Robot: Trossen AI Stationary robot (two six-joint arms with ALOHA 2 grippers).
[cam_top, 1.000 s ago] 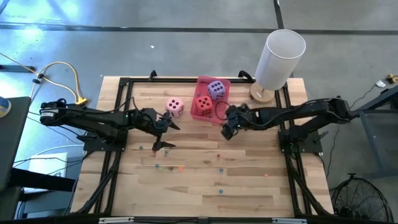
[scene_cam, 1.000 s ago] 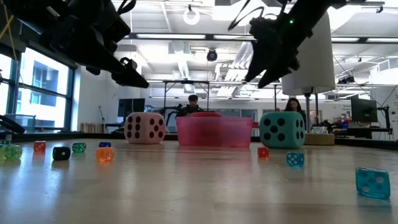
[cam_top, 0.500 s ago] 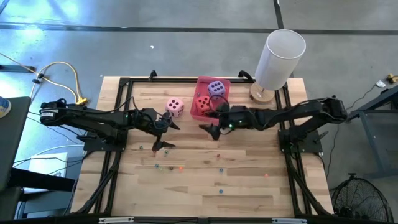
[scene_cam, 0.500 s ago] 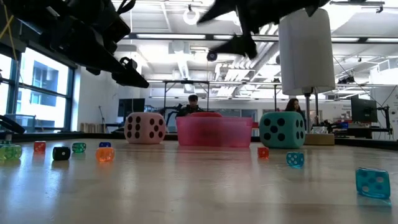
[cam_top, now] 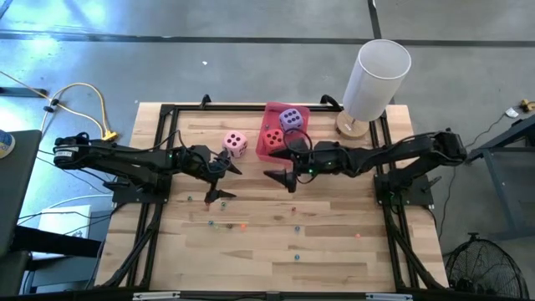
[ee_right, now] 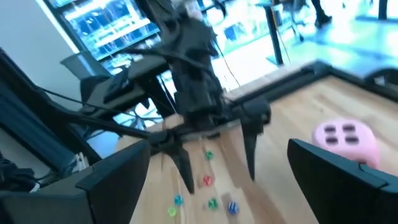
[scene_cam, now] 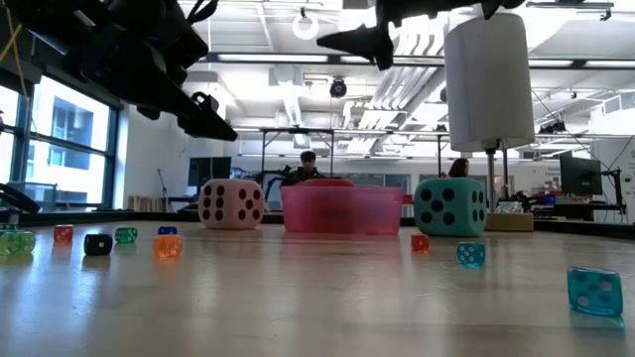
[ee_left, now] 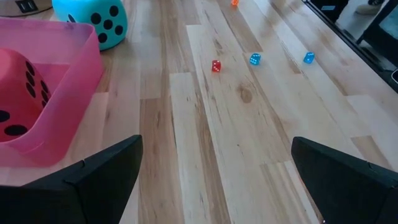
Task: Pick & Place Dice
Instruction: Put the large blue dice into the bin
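Observation:
The pink tray [cam_top: 269, 109] stands at the table's far middle. In it lie the red die [cam_top: 273, 139] and the purple die [cam_top: 291, 119]. Left of the tray the pink die [cam_top: 235, 144] rests on the wood. The teal die [scene_cam: 449, 206] sits on the table to the tray's right, hidden under my right arm in the high view. My right gripper [cam_top: 280, 178] hangs open and nearly level, high above the table before the tray, pointing toward my left arm. My left gripper [cam_top: 224, 182] waits open in front of the pink die, nothing between its fingers.
A tall white cylinder on a wooden foot [cam_top: 376, 79] stands at the far right corner. Tiny coloured dice [cam_top: 242, 224] lie scattered over the near half of the table, one blue [scene_cam: 595, 291] at the near right. Black frame rails [cam_top: 159, 142] run along the table's sides. People [scene_cam: 308, 164] sit in the room behind.
My right gripper has risen from just right of the tray and tipped up from pointing down to nearly level, swinging toward the table's left. All the dice lie where they were.

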